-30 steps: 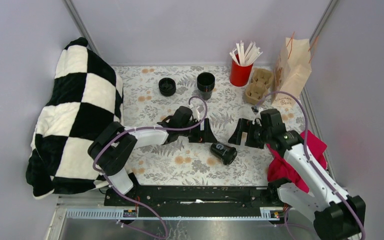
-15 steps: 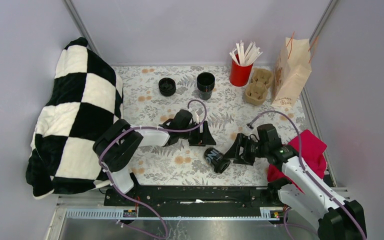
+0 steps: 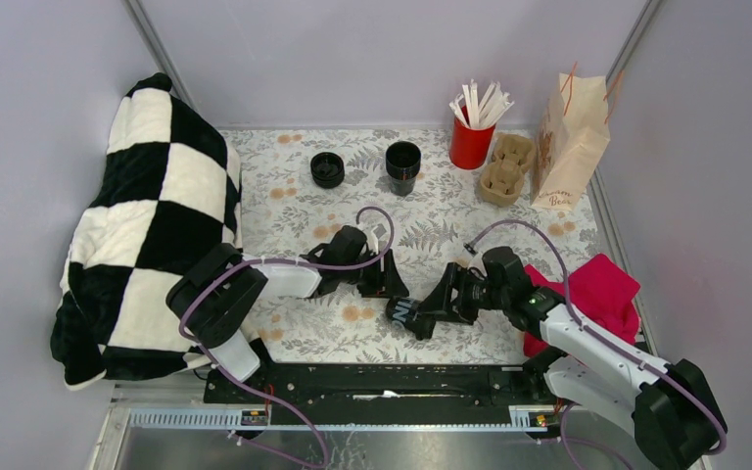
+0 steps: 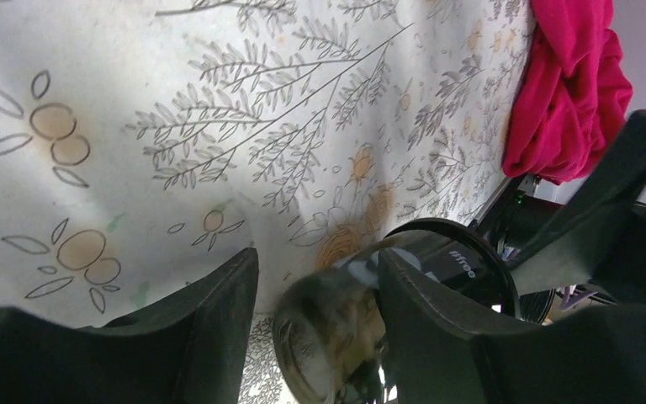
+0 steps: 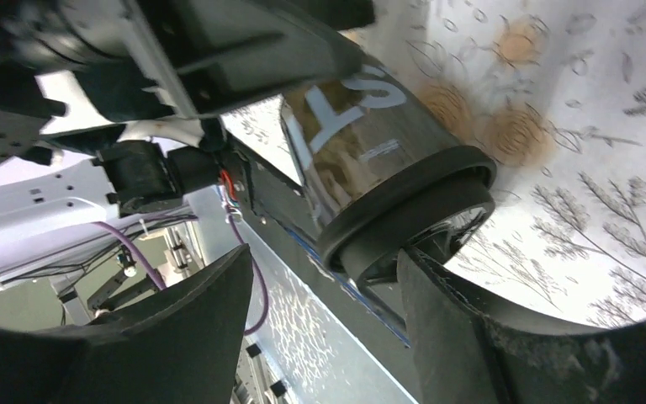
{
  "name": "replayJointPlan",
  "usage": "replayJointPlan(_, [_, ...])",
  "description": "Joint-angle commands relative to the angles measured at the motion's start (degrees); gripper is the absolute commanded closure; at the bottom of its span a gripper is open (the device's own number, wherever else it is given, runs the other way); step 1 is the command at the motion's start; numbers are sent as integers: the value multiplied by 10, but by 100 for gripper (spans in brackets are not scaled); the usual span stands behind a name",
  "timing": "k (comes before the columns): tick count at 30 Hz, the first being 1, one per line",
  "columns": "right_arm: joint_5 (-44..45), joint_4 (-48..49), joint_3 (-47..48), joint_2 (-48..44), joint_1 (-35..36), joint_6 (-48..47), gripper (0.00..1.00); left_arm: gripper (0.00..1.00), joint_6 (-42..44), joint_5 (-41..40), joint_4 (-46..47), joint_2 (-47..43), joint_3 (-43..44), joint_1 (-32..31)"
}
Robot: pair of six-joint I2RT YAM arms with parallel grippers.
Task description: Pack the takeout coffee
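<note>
Takeout coffee [image 3: 403, 315] on its side left of magenta cloth [image 3: 607, 289], overhead hides finger gaps, wrist views only: left gripper [image 4: 317, 261] parted loose around its base, right gripper [image 5: 326, 252] parted loose around its lid.

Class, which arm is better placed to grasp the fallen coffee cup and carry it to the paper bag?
Probably right. The right claw straddles the coffee cup at its lid; the paper bag stands on that side.
</note>
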Motion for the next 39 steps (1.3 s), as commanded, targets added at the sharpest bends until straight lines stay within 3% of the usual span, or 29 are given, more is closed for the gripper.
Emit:
replayJointPlan(1, [14, 84, 45, 16, 15, 33, 30, 43, -13, 2, 53, -10, -19, -2])
replayJointPlan(9, [42, 116, 89, 70, 51, 36, 31, 47, -27, -26, 86, -8, -40, -2])
replayJointPlan(14, [95, 41, 121, 82, 51, -30, 26, 22, -10, -88, 20, -41, -30, 9])
replayJointPlan(16, [125, -33, 144, 75, 51, -87, 19, 15, 6, -133, -38, -82, -32, 15])
replayJointPlan(18, [132, -71, 145, 64, 51, -124, 5, 9, 22, -178, -108, -143, -38, 18])
replayJointPlan(20, [107, -79, 130, 60, 51, -150, 1, 7, 41, -190, -165, -192, -43, 19])
replayJointPlan(23, [49, -49, 104, 71, 51, -153, 2, 10, 40, -152, -205, -247, -66, 18])
replayJointPlan(27, [2, 50, 70, 87, 55, -108, 11, 21, -20, -61, -134, -270, -127, 18])
replayJointPlan(33, [15, 99, 79, 130, 67, -102, 20, 39, -62, -20, -30, -230, -154, 17])
replayJointPlan(39, [32, 87, 111, 141, 81, -103, 32, 48, -92, -3, 73, -157, -169, 17])
